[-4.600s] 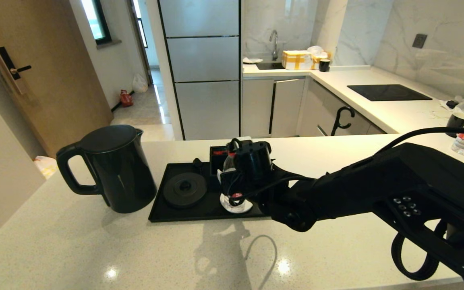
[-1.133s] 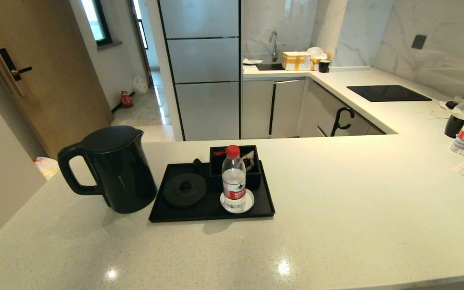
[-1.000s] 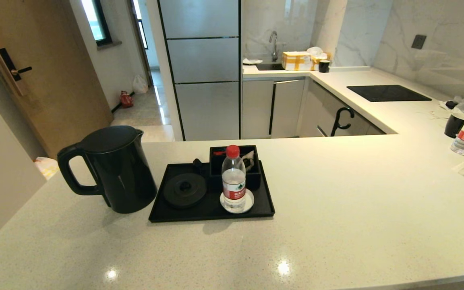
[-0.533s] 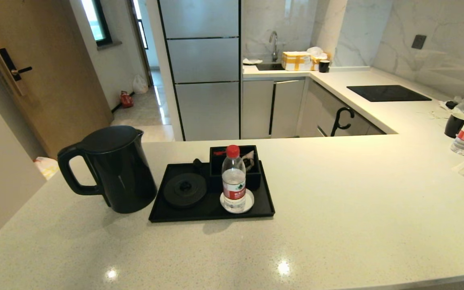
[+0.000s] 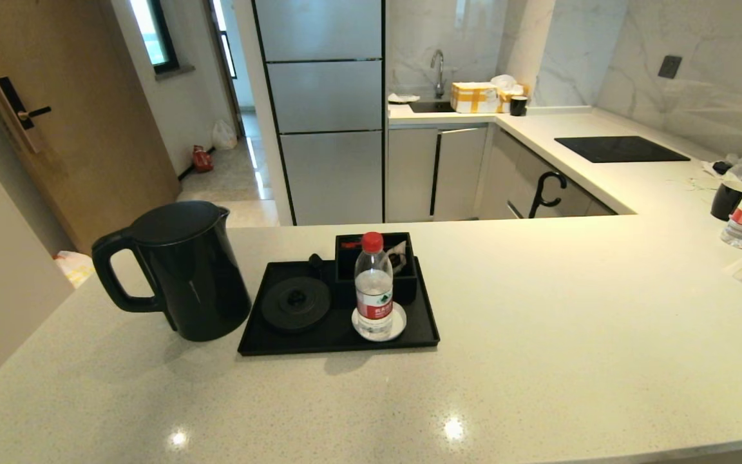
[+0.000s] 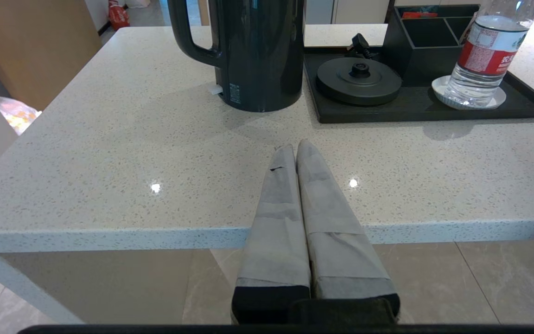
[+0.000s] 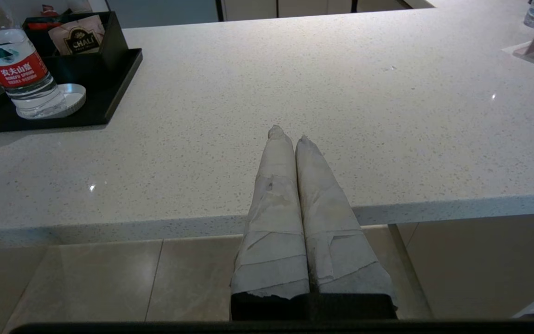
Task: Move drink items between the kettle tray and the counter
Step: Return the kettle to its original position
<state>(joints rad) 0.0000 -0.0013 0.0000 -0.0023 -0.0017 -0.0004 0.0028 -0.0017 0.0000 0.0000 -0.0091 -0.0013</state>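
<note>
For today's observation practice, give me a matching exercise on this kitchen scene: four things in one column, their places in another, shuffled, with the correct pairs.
Things:
1. kettle
2. water bottle
3. round kettle base
4. compartment box

Places:
A. on the white coaster
B. on the counter, left of the tray
C. at the tray's back edge
D. on the tray's left half, bare

Pairs: 1-B, 2-A, 3-D, 4-C
</note>
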